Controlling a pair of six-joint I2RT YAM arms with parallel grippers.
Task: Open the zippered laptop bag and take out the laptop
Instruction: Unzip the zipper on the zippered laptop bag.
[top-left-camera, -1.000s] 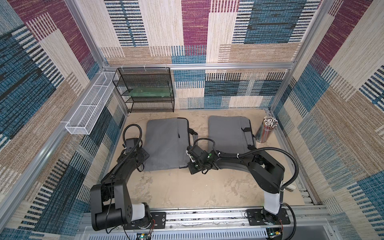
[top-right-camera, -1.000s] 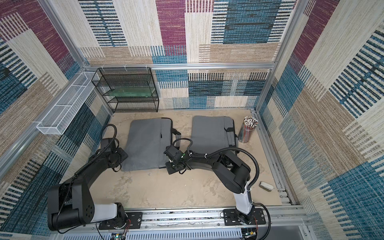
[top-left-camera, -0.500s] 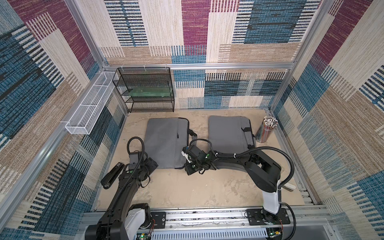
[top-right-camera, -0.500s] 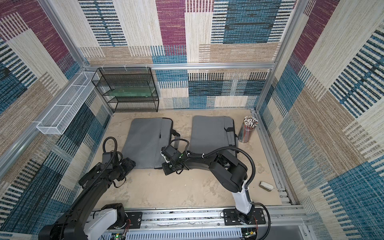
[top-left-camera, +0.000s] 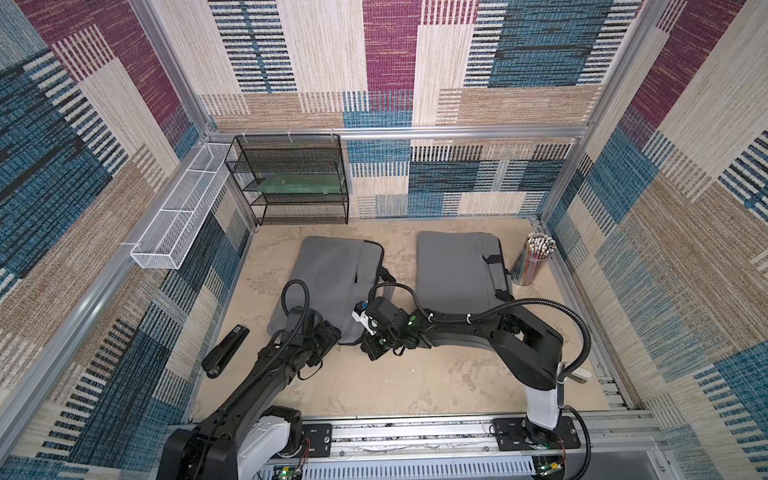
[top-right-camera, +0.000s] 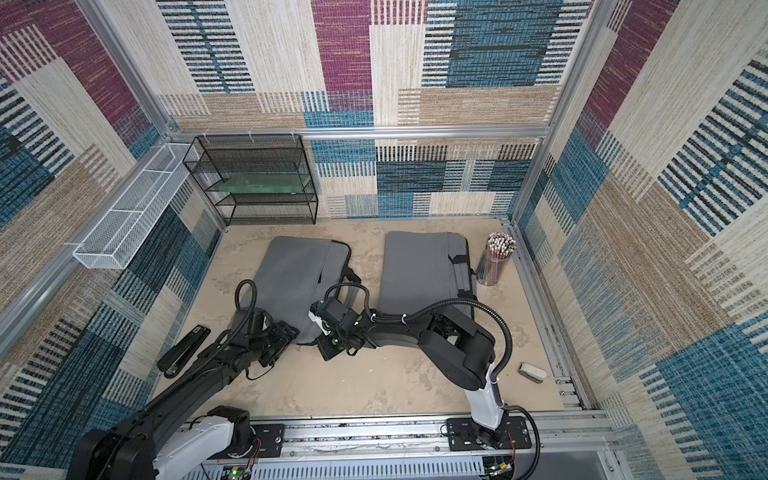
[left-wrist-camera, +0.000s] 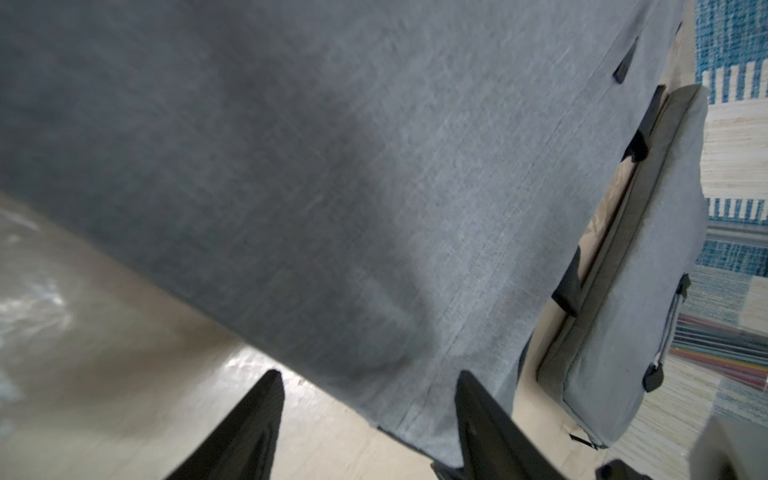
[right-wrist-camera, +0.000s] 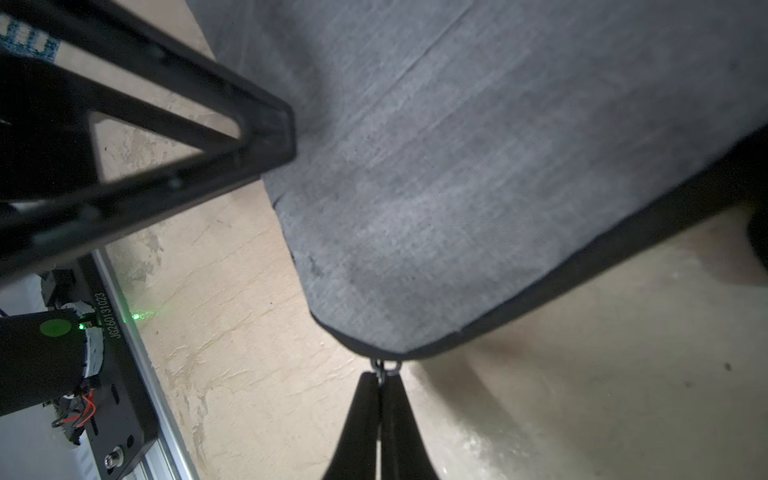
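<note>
Laptop bag (top-left-camera: 328, 282) is lying flat on the left half of the table (top-left-camera: 395, 382), its near edge facing your two arms. Your right hand (right-wrist-camera: 380, 376) is clenching the zipper pull (right-wrist-camera: 384, 368) at the bag's near corner, its tips pressing together on the small metal ring. Your left hand (left-wrist-camera: 365, 378) is hanging released at the same near edge. One finger (left-wrist-camera: 257, 415) is sitting over bare table and the other over the grey fabric, gripping nothing. Whether it is touching the cloth you cannot tell. A second grey bag (top-left-camera: 457, 266) is lying to the right, apart from the first. A cup of pencils (top-left-camera: 534, 259) is standing just beside that one, and a black stapler (top-left-camera: 224, 351) is resting near the left wall.
</note>
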